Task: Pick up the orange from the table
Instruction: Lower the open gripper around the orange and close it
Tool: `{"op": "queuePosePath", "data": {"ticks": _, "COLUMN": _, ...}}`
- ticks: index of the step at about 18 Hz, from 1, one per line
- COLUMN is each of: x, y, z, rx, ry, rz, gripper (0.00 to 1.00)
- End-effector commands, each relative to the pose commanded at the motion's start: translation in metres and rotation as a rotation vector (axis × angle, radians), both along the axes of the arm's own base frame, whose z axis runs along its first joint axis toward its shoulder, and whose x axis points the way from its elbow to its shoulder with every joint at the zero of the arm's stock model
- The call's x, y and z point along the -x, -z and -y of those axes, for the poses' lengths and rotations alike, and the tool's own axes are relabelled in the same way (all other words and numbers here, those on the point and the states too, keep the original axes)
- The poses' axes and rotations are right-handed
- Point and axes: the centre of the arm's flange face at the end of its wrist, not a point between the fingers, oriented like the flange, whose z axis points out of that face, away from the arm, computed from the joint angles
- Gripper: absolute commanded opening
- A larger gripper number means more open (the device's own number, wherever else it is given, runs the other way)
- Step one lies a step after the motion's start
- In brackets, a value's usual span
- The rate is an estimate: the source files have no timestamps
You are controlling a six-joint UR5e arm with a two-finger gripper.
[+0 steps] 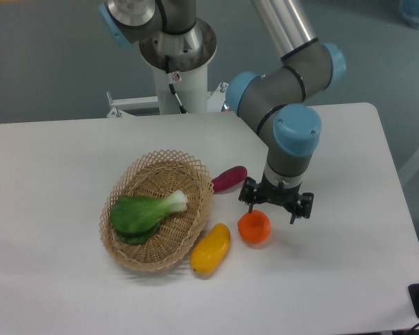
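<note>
Looking across the scene, we go from the largest thing down to the smallest:
Table: we see the white table (349, 279) filling most of the view, with everything else resting on it.
Arm: our arm (286, 91) reaches down from the upper right, its wrist pointing straight at the tabletop.
Basket: we see a wicker basket (126, 251) left of centre — a leafy green vegetable (143, 212) lies inside it.
Gripper: our gripper (276, 207) hangs just above and slightly right of the orange; its black fingers (293, 213) are spread apart, nothing between them.
Mango: a yellow mango (210, 248) lies against the basket's lower right rim, near the orange but apart from it.
Orange: we see the orange (254, 227) on the table right of the mango, below the purple vegetable — partly overlapped by the gripper at its top.
Purple vegetable: it (228, 179) lies just beside the basket's upper right rim.
</note>
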Motion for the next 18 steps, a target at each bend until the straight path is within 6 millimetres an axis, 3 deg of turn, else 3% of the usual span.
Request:
{"op": "queuePosePath", "data": {"ticks": 8, "x": -0.011, "y": 0.027, "z": -0.011, "rx": 0.021, "ry": 0.024, "rz": 0.021, "gripper": 1.0}}
{"op": "queuePosePath", "data": {"ticks": 18, "x": -0.009, "y": 0.039, "z": -0.012, "rx": 0.027, "ry": 0.034, "rz": 0.006, "gripper": 1.0}}
